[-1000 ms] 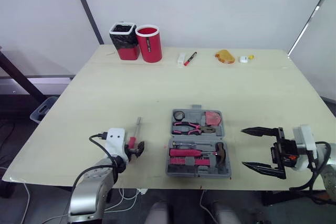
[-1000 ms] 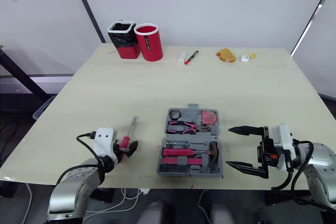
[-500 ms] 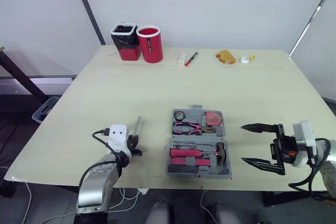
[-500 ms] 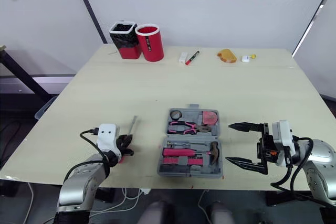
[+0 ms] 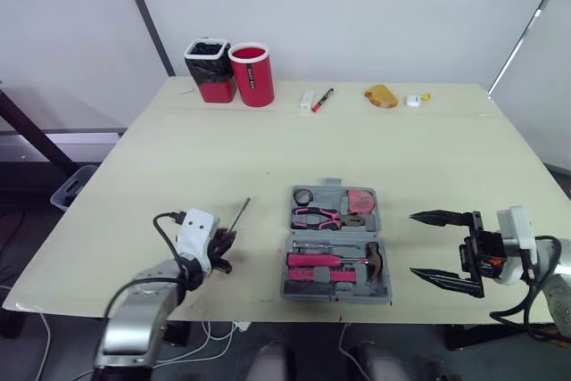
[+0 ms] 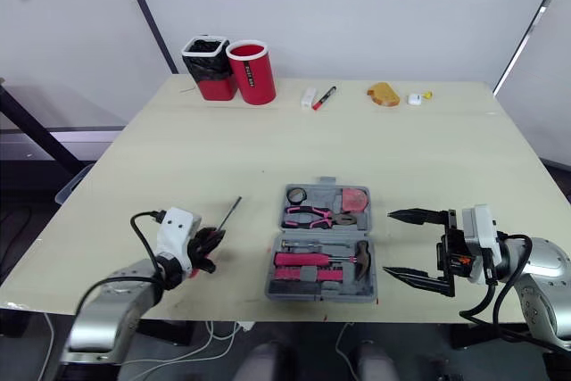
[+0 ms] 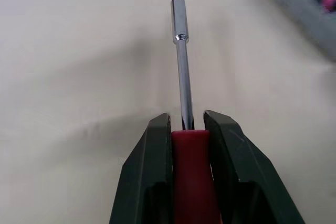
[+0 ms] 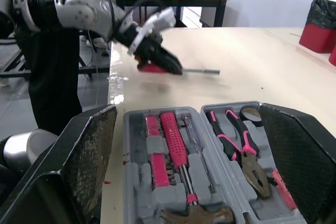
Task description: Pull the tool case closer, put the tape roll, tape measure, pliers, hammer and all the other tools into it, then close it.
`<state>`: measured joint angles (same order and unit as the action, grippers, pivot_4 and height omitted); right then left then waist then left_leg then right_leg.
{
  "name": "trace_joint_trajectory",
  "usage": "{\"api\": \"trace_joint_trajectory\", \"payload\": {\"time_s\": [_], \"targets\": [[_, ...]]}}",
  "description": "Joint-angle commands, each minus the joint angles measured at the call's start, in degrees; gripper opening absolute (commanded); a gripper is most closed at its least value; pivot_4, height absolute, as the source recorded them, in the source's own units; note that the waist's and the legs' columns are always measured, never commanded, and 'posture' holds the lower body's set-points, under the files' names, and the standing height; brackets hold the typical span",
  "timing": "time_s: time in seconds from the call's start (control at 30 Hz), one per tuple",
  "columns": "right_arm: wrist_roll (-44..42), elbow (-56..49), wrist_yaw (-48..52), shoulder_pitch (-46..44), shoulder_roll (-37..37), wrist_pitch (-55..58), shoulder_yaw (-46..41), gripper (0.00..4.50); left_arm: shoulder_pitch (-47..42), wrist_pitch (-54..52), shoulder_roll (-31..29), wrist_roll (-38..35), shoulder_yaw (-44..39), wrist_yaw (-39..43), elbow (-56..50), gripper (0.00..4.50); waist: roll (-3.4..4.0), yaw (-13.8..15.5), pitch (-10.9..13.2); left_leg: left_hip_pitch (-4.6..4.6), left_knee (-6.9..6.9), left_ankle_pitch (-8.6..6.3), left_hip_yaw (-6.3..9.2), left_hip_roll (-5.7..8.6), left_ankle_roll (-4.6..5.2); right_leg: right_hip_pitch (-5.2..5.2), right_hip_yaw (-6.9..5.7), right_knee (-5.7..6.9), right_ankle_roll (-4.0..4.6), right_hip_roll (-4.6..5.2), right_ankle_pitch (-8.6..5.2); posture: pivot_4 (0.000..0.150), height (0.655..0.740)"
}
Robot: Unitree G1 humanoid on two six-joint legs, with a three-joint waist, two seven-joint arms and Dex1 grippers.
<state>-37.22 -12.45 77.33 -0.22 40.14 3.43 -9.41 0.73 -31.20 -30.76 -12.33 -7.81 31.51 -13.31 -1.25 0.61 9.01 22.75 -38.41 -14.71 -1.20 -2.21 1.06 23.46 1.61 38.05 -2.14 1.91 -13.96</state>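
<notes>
The grey tool case (image 5: 286,263) lies open near the table's front edge. In it are pink-handled pliers (image 5: 325,217), a hammer (image 5: 376,260), a tape roll (image 5: 304,195), a pink tape measure (image 5: 361,200) and a slim grey screwdriver (image 5: 319,259). Left of the case, my left gripper (image 5: 224,247) is shut on the red handle (image 7: 190,166) of a driver, whose steel shaft (image 7: 181,61) points away past the fingertips, seemingly just off the table. My right gripper (image 5: 437,245) stands open to the right of the case, its fingers (image 8: 89,156) framing the case's contents.
At the back left stand a black-lined red bin (image 5: 210,70) and a red cup (image 5: 253,74). Along the back edge lie a white block (image 5: 308,100), a marker (image 5: 323,99), an orange object (image 5: 382,95) and a small white item (image 5: 414,101).
My left gripper has shut on the driver's red handle, and the shaft has swung a little toward the case. The right gripper has stayed where it was.
</notes>
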Motion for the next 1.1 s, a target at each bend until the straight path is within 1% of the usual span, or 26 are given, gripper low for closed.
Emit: {"api": "trace_joint_trajectory", "payload": {"time_s": [0.03, 0.13, 0.27, 0.4, 0.53, 0.6, 0.67, 0.73, 0.8, 0.87, 0.93, 1.0, 1.1], "targets": [[-0.7, -0.7, 0.4, 0.4, 0.0, -0.9, -1.3, 4.5, -0.5, 2.1, -2.7, -1.9, 0.5, 5.0, -2.3, 0.47, -0.01, 0.0, 0.0, 0.01, 0.0, 0.0, 0.01, 0.0, 0.0, 0.0, 0.0, 0.0, 0.0, 0.01, 0.0, 0.15, 0.74], [-0.6, -1.0, 0.2, 0.9, -0.1, -1.1, -1.4, 4.5, -0.7, 3.1, -6.8, -3.2, 1.9, 11.6, -1.7, 0.47, -0.02, 0.1, 0.0, 0.05, 0.01, 0.0, 0.01, 0.0, 0.0, 0.0, 0.0, -0.06, -0.02, 0.02, 0.01, 0.15, 0.74], [-1.1, -1.2, 0.5, 1.7, 0.2, -1.0, -1.9, 4.5, -3.0, 1.0, -12.2, -6.2, 4.1, 19.8, -3.8, 0.47, 0.0, 0.1, 0.0, 0.05, 0.03, 0.0, -0.01, -0.01, 0.0, 0.01, -0.05, -0.05, 0.02, 0.01, -0.02, 0.15, 0.74], [-1.3, -0.4, 1.7, 2.0, 0.8, -1.2, -2.5, 4.5, -5.0, 0.6, -16.5, -7.6, 6.6, 25.8, -6.0, 0.47, -0.01, 0.1, 0.0, 0.05, 0.03, 0.0, -0.03, -0.02, 0.0, 0.01, -0.03, -0.07, 0.05, 0.01, -0.04, 0.15, 0.74], [-1.3, 1.3, 4.2, 2.7, 2.4, -1.8, -4.2, 4.5, -11.1, 1.0, -20.3, -8.1, 11.9, 33.7, -6.8, 0.47, -0.02, 0.3, 0.1, 0.07, 0.03, 0.0, -0.02, -0.01, 0.0, 0.01, -0.06, -0.08, 0.04, 0.0, -0.04, 0.15, 0.74], [-1.4, 1.8, 4.8, 2.9, 2.8, -1.8, -4.8, 4.5, -14.1, 0.1, -21.2, -6.7, 15.5, 35.5, -6.6, 0.47, -0.02, 0.2, 0.1, 0.06, 0.02, 0.0, -0.06, 0.01, 0.0, 0.0, -0.04, -0.08, 0.05, 0.01, -0.05, 0.15, 0.74], [-1.4, 2.1, 4.9, 2.9, 3.2, -1.6, -5.1, 4.5, -17.5, -0.2, -20.3, -6.4, 19.2, 37.6, -6.0, 0.47, -0.02, 0.1, 0.1, 0.06, 0.02, 0.0, -0.06, 0.02, 0.0, 0.0, -0.02, -0.09, 0.0, -0.02, -0.02, 0.15, 0.74], [-1.1, 2.6, 5.1, 2.8, 3.4, -1.6, -5.1, 4.5, -21.2, 0.9, -18.0, -5.1, 23.4, 39.1, -4.7, 0.47, -0.01, 0.0, 0.1, 0.06, 0.03, 0.0, -0.06, 0.01, 0.01, 0.01, -0.01, -0.09, -0.07, -0.06, 0.02, 0.15, 0.74], [-0.9, 2.8, 5.3, 2.8, 3.5, -1.6, -5.1, 4.5, -24.0, 2.7, -15.1, -4.1, 26.3, 39.8, -3.8, 0.47, -0.02, 0.1, 0.1, 0.07, 0.02, 0.0, -0.04, 0.01, 0.01, 0.0, -0.01, -0.07, -0.08, -0.09, 0.02, 0.15, 0.74], [-0.7, 2.7, 5.2, 2.9, 3.8, -1.6, -5.3, 4.5, -26.9, 2.4, -12.9, -1.1, 30.1, 38.8, -3.6, 0.47, -0.02, 0.1, 0.1, 0.09, 0.01, 0.0, -0.03, 0.01, 0.01, 0.0, -0.01, -0.08, -0.11, -0.1, 0.04, 0.15, 0.74], [-0.6, 2.4, 5.0, 3.6, 4.1, -1.5, -5.8, 4.5, -30.9, 0.1, -9.4, 0.2, 35.0, 39.4, -4.0, 0.47, -0.02, 0.1, 0.1, 0.1, 0.01, 0.0, -0.02, 0.01, 0.01, 0.01, -0.01, -0.08, -0.15, -0.11, 0.06, 0.15, 0.74], [-0.4, 2.2, 4.9, 4.2, 4.1, -1.6, -6.0, 4.5, -34.0, -2.6, -6.6, 1.1, 38.2, 39.6, -3.3, 0.47, -0.03, 0.3, 0.1, 0.13, -0.01, 0.0, 0.0, 0.03, 0.01, 0.0, -0.01, -0.08, -0.16, -0.12, 0.07, 0.15, 0.74], [-0.5, 1.6, 4.5, 5.5, 4.1, -1.7, -6.6, 4.5, -38.1, -6.3, -4.2, 4.7, 43.4, 39.4, -0.4, 0.47, -0.03, 0.1, 0.1, 0.15, -0.03, 0.0, -0.01, 0.04, 0.01, 0.0, 0.01, -0.1, -0.17, -0.12, 0.06, 0.15, 0.74]]}}
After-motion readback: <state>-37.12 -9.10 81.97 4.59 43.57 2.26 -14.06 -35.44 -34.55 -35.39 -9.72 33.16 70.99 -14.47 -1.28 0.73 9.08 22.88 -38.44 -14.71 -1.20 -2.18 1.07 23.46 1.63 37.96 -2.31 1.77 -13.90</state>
